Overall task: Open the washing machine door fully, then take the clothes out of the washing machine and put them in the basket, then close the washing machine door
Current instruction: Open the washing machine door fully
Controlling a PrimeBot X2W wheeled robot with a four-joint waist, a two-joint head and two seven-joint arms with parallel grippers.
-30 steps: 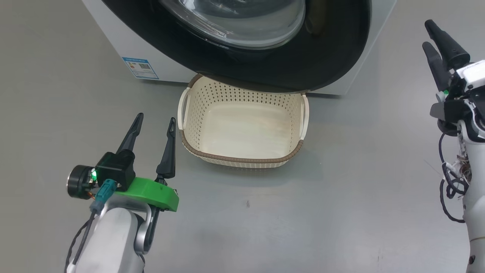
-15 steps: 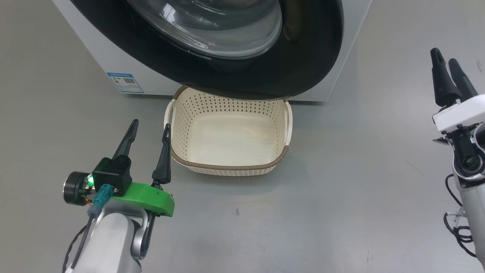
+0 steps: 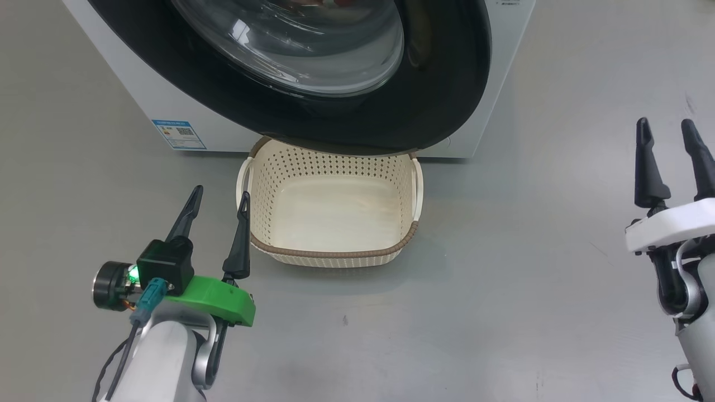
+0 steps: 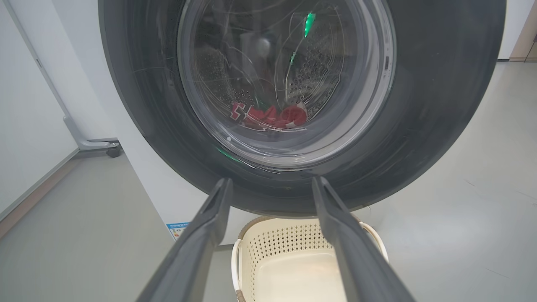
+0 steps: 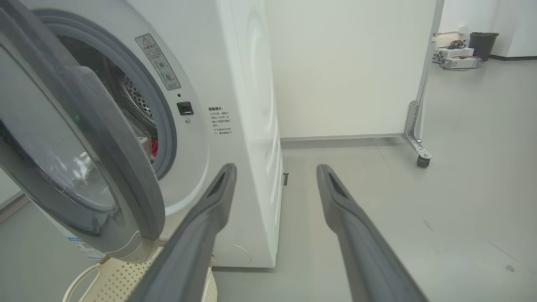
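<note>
Your left gripper [image 3: 221, 191] and right gripper [image 3: 664, 121] show jaws wide apart, gripping nothing. The basket [image 3: 335, 258] sits on the floor [image 3: 503, 307] under the ajar door [image 3: 447, 84]; clothes [image 4: 268, 115] show through it.

warning-triangle sticker [image 5: 157, 61] on washing machine [image 5: 251, 84], wording illegible

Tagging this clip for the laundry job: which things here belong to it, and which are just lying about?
Job:
washing machine
washing machine door
clothes in the drum
basket
left gripper
right gripper

Lying about:
black bin
wheeled partition
</note>
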